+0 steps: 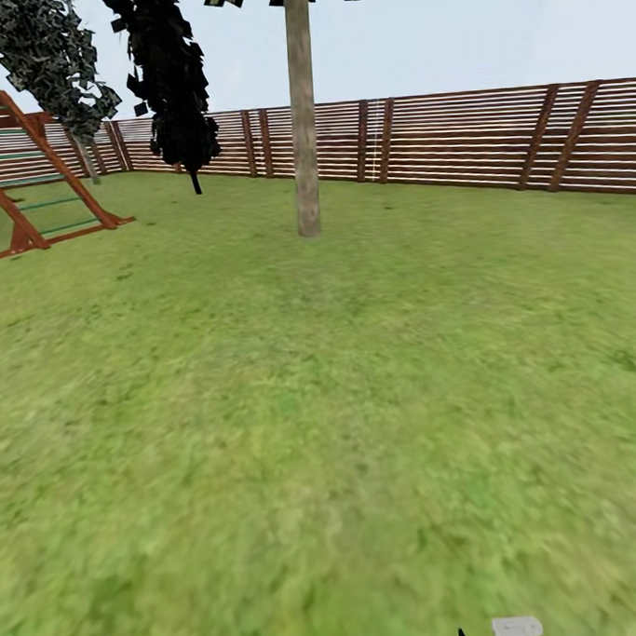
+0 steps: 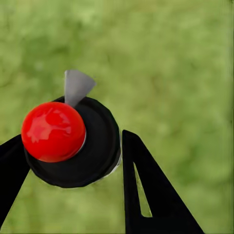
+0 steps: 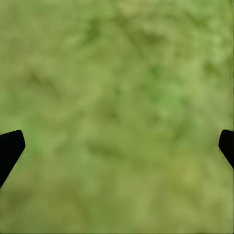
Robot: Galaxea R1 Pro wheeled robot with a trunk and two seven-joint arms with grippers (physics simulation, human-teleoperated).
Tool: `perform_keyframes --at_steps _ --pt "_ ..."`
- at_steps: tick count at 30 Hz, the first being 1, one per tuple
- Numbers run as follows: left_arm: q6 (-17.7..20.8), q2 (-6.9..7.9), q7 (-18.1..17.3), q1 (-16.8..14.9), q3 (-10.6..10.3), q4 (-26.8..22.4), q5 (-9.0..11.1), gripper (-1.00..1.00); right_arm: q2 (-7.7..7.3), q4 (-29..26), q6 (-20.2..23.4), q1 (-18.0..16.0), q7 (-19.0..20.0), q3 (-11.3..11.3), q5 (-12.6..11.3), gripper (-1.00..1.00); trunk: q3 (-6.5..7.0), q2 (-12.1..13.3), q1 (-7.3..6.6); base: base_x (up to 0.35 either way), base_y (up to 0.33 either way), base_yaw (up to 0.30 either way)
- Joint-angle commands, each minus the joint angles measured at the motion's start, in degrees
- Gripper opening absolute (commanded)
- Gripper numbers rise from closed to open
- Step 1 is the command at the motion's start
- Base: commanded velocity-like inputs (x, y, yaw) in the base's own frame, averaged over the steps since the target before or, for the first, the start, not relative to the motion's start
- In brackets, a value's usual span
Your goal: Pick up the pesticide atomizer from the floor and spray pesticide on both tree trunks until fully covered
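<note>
Between the black fingers of the left gripper (image 2: 68,156) sits the atomizer (image 2: 73,141), held tight. Right gripper (image 3: 117,146) is wide apart, holding nothing. Roll closer to the tree trunk (image 1: 302,123) by the fence (image 1: 477,142), then aim the nozzle at it.

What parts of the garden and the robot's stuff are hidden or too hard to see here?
- Thick beige tree trunk: foliage cut off by the head view's top edge.
- Red-brown wooden climbing frame: cut off by the head view's left edge.
- Red-capped black atomizer: seen end-on in the left wrist view, body hidden behind its cap.
- Right tool: just fingertips at the right wrist view's edges.
</note>
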Motion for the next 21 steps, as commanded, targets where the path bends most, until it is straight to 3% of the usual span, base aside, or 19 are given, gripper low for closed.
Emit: perform_keyframes --at_steps 1,21 --pt "-0.2 0.01 0.0 0.0 -0.2 0.0 0.5 -1.0 -0.02 0.1 -0.2 0.0 -0.1 -0.5 0.6 1.0 -0.05 0.0 0.03 0.341 0.0 0.0" --pt "-0.2 0.01 0.0 0.0 -0.2 0.1 0.5 -1.0 -0.02 0.1 -0.1 0.0 -0.1 -0.4 0.6 1.0 -0.05 0.0 0.03 0.341 0.0 0.0"
